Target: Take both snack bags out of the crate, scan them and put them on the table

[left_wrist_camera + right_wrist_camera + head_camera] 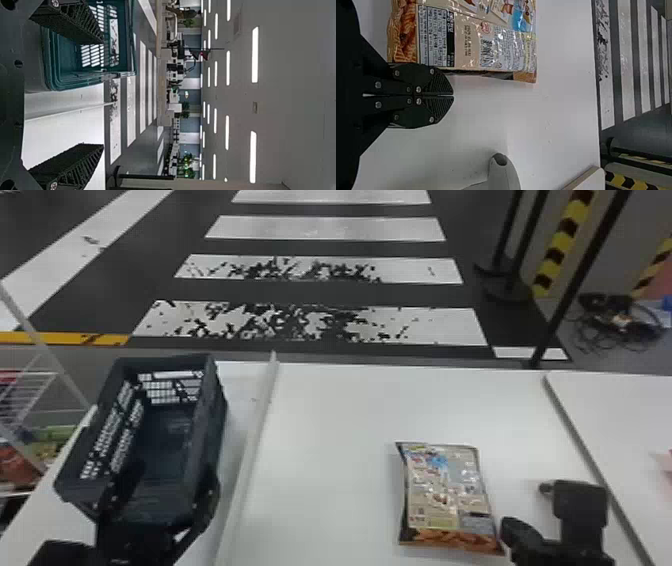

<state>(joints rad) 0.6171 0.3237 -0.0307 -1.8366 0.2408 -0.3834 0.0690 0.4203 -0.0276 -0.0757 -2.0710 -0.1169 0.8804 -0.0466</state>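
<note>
Right gripper (515,532): empty, its fingers closed together, just right of the snack bag (442,495). The bag lies flat on the white table (325,470) (barcode (486,53) uppermost). Left gripper (165,495): fingers spread wide, holding nothing, well left of the bag, as is the dark crate (217,410).

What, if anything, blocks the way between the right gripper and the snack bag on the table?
Nothing visible does: the right gripper, jaws shut, is close beside the snack bag, and the grey handle is on the gripper's other side.
</note>
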